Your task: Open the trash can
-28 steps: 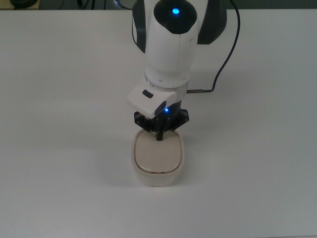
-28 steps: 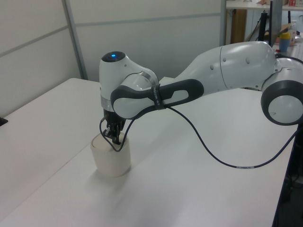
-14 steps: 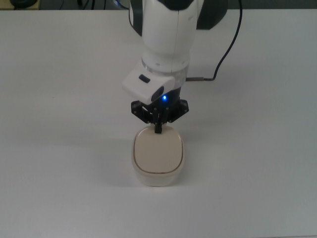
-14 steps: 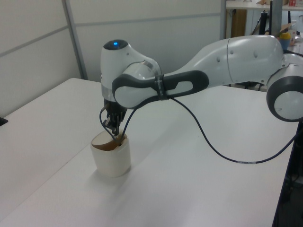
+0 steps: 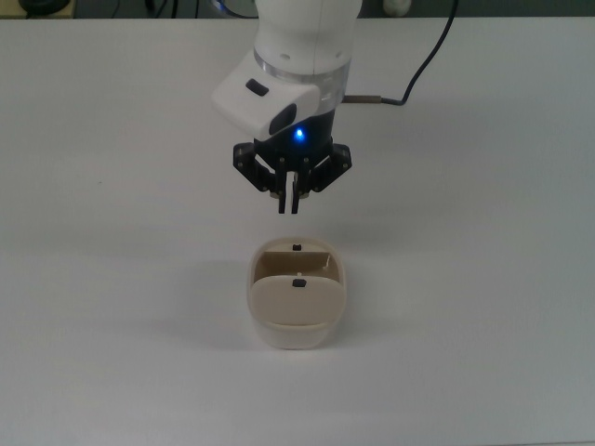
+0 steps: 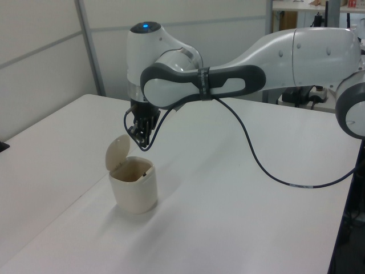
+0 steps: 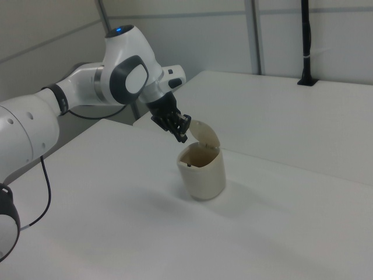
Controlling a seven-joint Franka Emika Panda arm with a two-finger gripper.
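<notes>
The cream-white trash can (image 5: 296, 330) stands on the white table with its beige lid (image 5: 296, 303) swung up on its hinge, so the brown inside (image 5: 293, 264) shows. In the left view the lid (image 6: 117, 153) stands upright on the left rim of the trash can (image 6: 134, 191). In the right view the lid (image 7: 207, 135) rises behind the trash can (image 7: 202, 173). A tiny black knob (image 5: 298, 282) sits at the lid's free edge. My gripper (image 5: 288, 206) hangs above and beyond the can, apart from it, slightly open with nothing held; it also shows as the gripper (image 6: 144, 142) and gripper (image 7: 182, 137).
A black cable (image 5: 420, 67) runs from the arm over the table (image 5: 112, 279) at the top view's upper right. In the left view the cable (image 6: 268, 174) loops down toward the table. A wall panel (image 6: 51, 63) stands behind the table's far edge.
The gripper rose and drew back toward the top view's top, letting the lid spring up. The lid now stands open and the gripper has come off the knob.
</notes>
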